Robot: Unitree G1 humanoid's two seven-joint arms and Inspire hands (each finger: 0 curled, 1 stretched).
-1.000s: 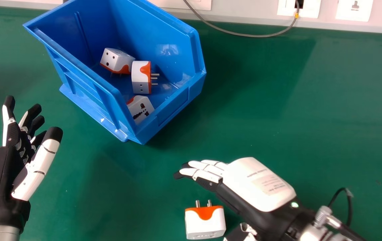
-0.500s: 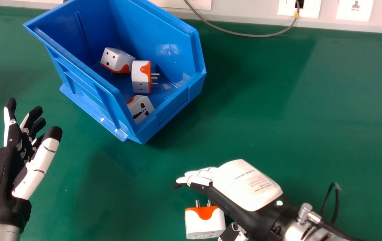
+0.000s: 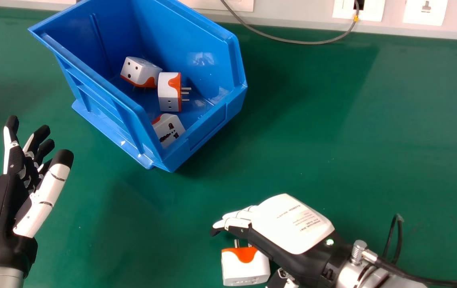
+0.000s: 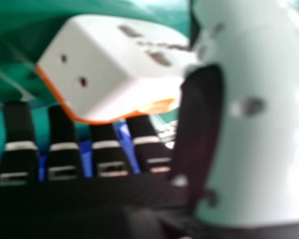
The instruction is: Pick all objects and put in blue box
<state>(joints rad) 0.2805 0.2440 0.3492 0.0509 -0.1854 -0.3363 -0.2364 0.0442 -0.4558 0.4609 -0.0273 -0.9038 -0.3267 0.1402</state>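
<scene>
My right hand (image 3: 288,224) is beside the white and orange plug adapter (image 3: 245,267) on the green table, its fingers extended past the adapter's pins. In the right hand view the adapter (image 4: 109,64) lies between the fingers of my right hand (image 4: 107,154) and its thumb; the fingers are nearly straight and not curled round it. Whether they touch it I cannot tell. The blue box (image 3: 212,132) holds three more adapters: one farther back (image 3: 140,73), one with pins sideways (image 3: 169,92) and one near the front corner (image 3: 168,130). My left hand (image 3: 4,196) stays open at the left.
A grey cable (image 3: 292,41) loops down from the socket strip (image 3: 392,24) at the table's back edge. Green tabletop (image 3: 332,120) stretches right of the box. A black cable (image 3: 397,240) arches over the right wrist.
My right hand has moved down, closer to the loose adapter, its fingers bending slightly downward. The adapter and box have not moved; my left hand is nearly still.
</scene>
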